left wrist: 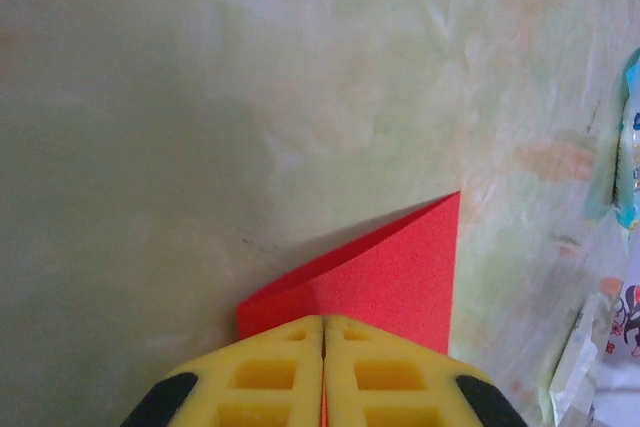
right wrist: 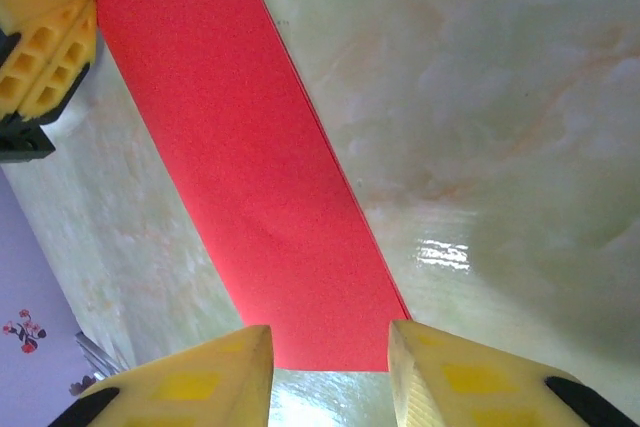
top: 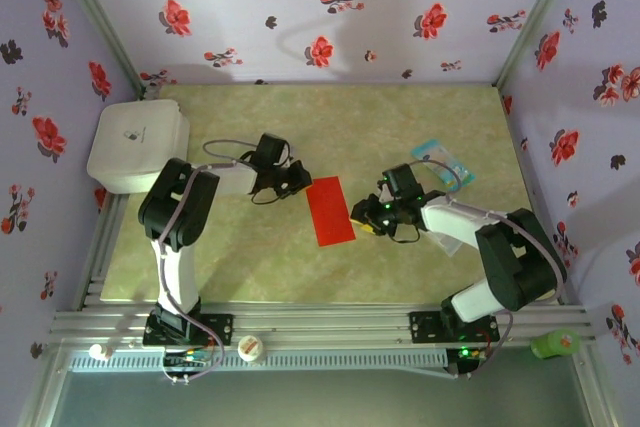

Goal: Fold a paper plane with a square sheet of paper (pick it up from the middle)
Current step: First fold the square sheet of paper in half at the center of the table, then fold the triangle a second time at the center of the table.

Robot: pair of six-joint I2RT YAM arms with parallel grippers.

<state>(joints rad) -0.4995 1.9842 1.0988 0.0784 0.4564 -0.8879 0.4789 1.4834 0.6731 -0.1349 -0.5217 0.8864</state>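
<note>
Left claw is pressed together on the square sheet of paper. In its wrist view a thin line of red runs down the seam between the two yellow pads. The sheet lies on the table as a long narrow strip, apparently folded in half already. It sits well to the left of the blue-and-white packet and a little nearer the arm bases. The pinch is at the strip's corner farthest from the packet. There the paper seems to lift slightly off the surface, judging by the shadow under it.

Right claw is spread and holds nothing. It hangs between the packet and the strip, with its pads either side of the strip's near end.

The step in hand looks like setting up the next fold while one end is anchored. To do it well, the pinch far from the packet should hold without tugging, because thin paper skates on this glossy top. The spread claw ought to come down squarely on one edge only, close to the corner. Any slack should be taken up slowly so the two layers stay aligned. Whether they are perfectly flush now is hard to tell, so a light press along the fold line before lifting would help. A crooked first crease would probably carry into the plane's nose.
</note>
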